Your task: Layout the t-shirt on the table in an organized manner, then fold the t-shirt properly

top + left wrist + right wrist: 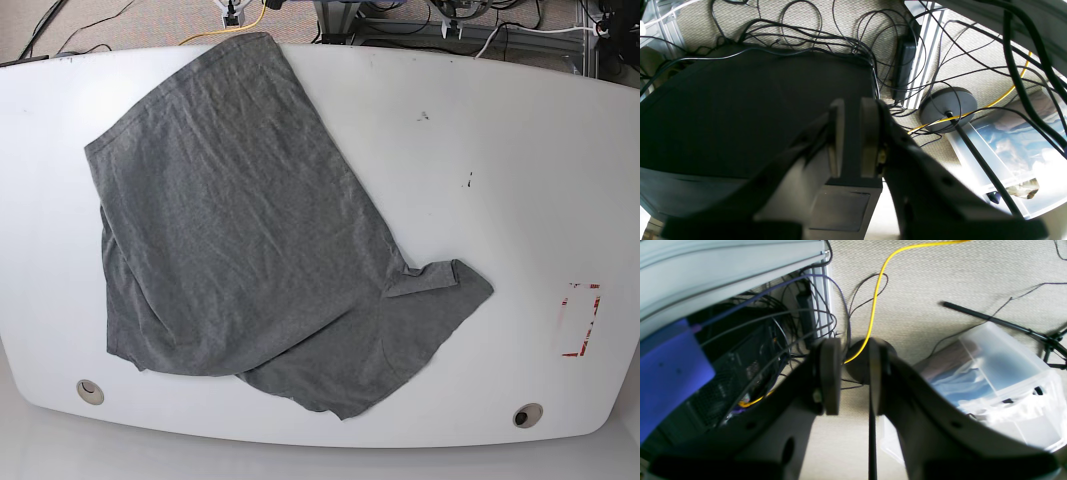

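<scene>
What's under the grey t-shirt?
The white table lies under the t-shirt. Anything else beneath the cloth is hidden; one folded layer shows near its bottom edge.

The table (480,150) is viewed steeply from above by the base camera. Floor cables are viewed closely past each wrist camera's fingers; a yellow cable (1007,93) is shared by both.
</scene>
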Robot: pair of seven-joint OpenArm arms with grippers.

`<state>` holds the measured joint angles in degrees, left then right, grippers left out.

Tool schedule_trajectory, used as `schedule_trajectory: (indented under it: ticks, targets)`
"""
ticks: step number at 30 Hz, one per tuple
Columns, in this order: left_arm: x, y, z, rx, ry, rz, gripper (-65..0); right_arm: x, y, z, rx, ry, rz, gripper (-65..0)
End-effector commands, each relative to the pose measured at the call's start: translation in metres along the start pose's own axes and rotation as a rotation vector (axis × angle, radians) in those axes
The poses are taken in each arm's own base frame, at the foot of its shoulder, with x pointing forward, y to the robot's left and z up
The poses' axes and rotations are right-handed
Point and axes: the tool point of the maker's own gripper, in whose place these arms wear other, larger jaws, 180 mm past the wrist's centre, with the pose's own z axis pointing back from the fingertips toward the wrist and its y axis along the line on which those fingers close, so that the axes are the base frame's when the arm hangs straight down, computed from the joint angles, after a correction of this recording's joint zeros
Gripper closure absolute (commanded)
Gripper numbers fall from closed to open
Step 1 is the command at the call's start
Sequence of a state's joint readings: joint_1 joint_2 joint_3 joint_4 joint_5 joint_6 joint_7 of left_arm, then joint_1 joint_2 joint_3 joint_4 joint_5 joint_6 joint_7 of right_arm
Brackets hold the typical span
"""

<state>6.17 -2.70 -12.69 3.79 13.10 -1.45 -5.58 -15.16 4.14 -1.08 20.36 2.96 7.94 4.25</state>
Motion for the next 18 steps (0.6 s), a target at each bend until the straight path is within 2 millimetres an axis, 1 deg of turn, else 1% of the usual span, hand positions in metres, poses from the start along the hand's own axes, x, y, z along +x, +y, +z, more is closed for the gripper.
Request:
schedule_trajectory:
  ticks: [1, 5, 13, 15, 18]
  targets:
    - [-0.0070, 0.0018, 0.0006, 0.002, 0.008, -0.004, -8.1, -0.0054, -0.0057, 0.0016, -0.005, 0.012, 0.002, -15.3]
    - [-0.0060, 0.0029, 0.0005, 0.004, 0.006, -0.013, -8.2, -0.0029, -0.0048, 0.0013, -0.004, 0.007, 0.003, -15.1]
    - [-0.0048, 0.0027, 0.0005, 0.005, 0.004, -0.008, -8.1, -0.0065, -0.0051, 0.0014, -0.004, 0.018, 0.001, -15.1]
    - [-0.0080, 0.0030, 0.0007, 0.004, 0.012, -0.010, -8.0, -0.0023, -0.0023, 0.0004, 0.001, 0.011, 0.000, -15.1]
    - [-0.0087, 0.0027, 0.0007, 0.003, 0.012, -0.011, -8.1, -0.0021, -0.0017, 0.0003, 0.003, 0.011, 0.001, -15.2]
